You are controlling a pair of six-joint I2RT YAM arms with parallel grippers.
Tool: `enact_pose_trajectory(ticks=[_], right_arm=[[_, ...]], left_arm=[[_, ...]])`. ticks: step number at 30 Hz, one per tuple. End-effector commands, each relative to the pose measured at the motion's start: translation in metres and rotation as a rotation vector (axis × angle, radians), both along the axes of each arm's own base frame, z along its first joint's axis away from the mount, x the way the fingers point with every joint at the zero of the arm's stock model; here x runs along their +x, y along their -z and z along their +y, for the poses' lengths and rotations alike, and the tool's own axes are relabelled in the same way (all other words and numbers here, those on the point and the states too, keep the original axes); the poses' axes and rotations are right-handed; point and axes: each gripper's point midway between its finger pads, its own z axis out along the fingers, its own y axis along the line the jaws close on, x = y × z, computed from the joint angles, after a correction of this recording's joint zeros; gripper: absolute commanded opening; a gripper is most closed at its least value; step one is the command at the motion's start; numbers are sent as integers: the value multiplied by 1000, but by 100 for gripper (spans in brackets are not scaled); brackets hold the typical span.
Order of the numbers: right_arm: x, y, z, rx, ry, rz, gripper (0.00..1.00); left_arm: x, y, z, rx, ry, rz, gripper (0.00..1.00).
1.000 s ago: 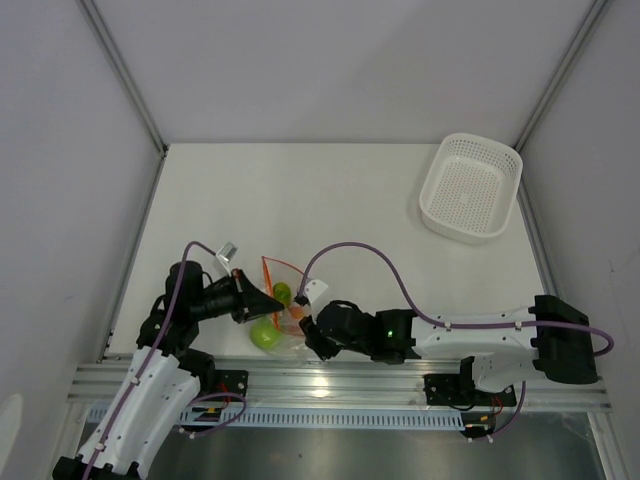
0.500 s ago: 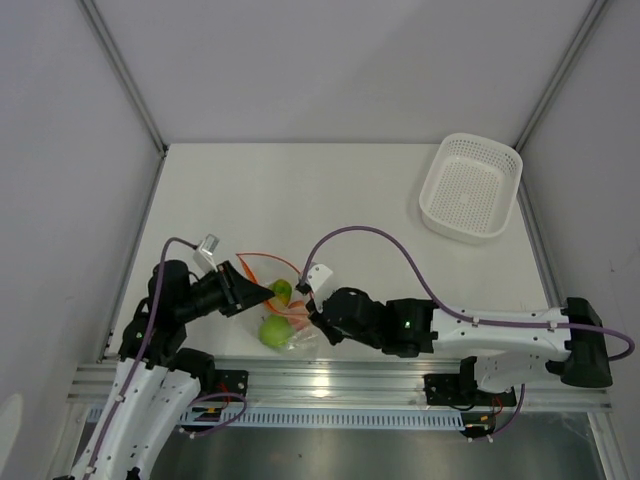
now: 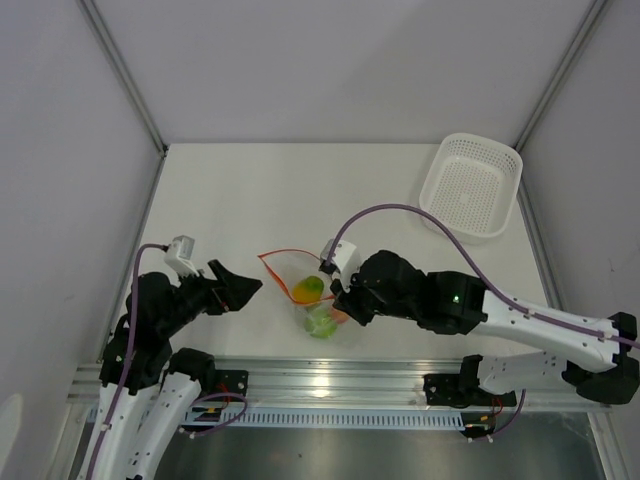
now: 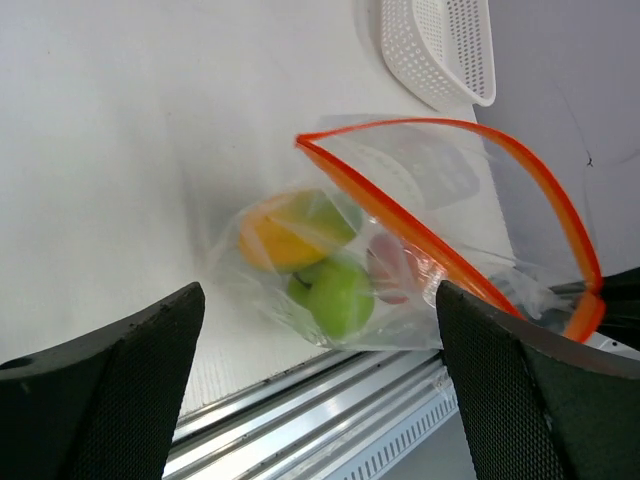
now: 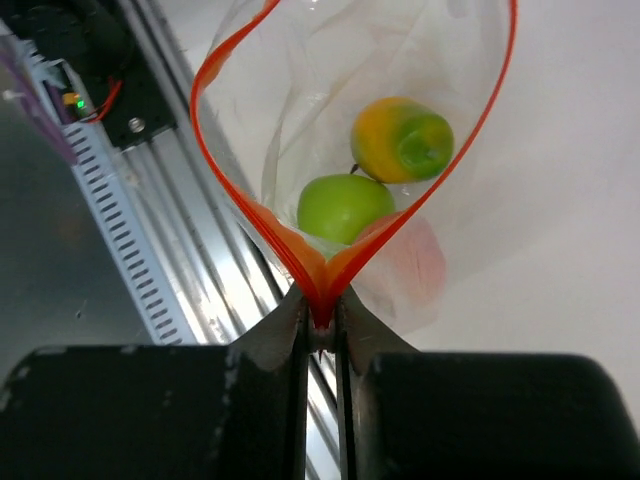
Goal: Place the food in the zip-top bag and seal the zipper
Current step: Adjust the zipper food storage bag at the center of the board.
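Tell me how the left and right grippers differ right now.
The left gripper is open and holds nothing; the right gripper is shut on the zipper. The left gripper sits apart from the zip-top bag; the right gripper pinches one end of its gaping mouth. Both point toward the bag.

We see the zip-top bag [image 4: 470, 275] as thin clear plastic, glossy & crinkly, w/ a smooth red-orange plastic zipper [image 4: 352, 187]. The lime-green ball [image 5: 343, 207], yellow-orange piece [image 5: 400, 137] & red-orange piece [image 5: 415, 262] look like smooth plastic w/ a soft sheen. Tabletop [image 3: 300, 190] is matt white & smooth, basket [image 3: 470, 187] is white perforated plastic, rail [image 3: 340, 378] is bare ribbed metal, and the left fingers [image 4: 120, 380] are matt black w/ a fine mesh texture.
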Motion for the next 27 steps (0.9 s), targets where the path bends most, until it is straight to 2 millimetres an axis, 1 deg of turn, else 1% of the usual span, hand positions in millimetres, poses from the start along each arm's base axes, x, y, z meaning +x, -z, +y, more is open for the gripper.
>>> enact_pose_trajectory(ticks=[1, 2, 4, 6, 8, 9, 11, 14, 15, 17, 20, 22, 23, 25, 26, 27], right_arm=[[-28, -27, -12, 58, -128, 37, 0], [-30, -31, -17, 74, -132, 29, 0], [-29, -23, -26, 45, -120, 28, 0], [-28, -18, -33, 18, -96, 33, 0], [-30, -14, -35, 10, -102, 45, 0], [-34, -16, -35, 25, -114, 52, 0], [-36, -13, -35, 27, -119, 57, 0], [-36, -11, -38, 24, -108, 53, 0], [-35, -9, -39, 19, -102, 52, 0], [-34, -8, -40, 12, -92, 43, 0], [-35, -6, -40, 5, -91, 38, 0], [-35, -4, -40, 2, -91, 34, 0], [-34, -3, -39, -1, -90, 32, 0], [-34, -1, -39, -11, -89, 33, 0], [-34, 0, -39, -16, -88, 31, 0], [-35, 0, -39, -17, -91, 30, 0]], left_arm=[[2, -18, -3, -12, 17, -78, 99], [4, -20, -6, -31, 26, -83, 100], [4, -18, -14, -83, 49, -36, 100], [7, -9, -22, -128, 63, 61, 99], [8, 1, -26, -148, 58, 146, 99], [10, 8, -27, -165, 37, 220, 100], [12, 19, -29, -182, 21, 290, 99], [12, 18, -38, -271, 24, 353, 100], [11, 23, -41, -293, 26, 381, 100], [8, 22, -44, -350, 19, 433, 100], [4, 27, -42, -390, -37, 491, 99], [4, 26, -41, -427, -69, 512, 100], [2, 31, -40, -442, -82, 525, 99], [1, 31, -43, -503, -103, 571, 99], [1, 35, -44, -525, -108, 591, 99], [0, 35, -47, -567, -113, 635, 99]])
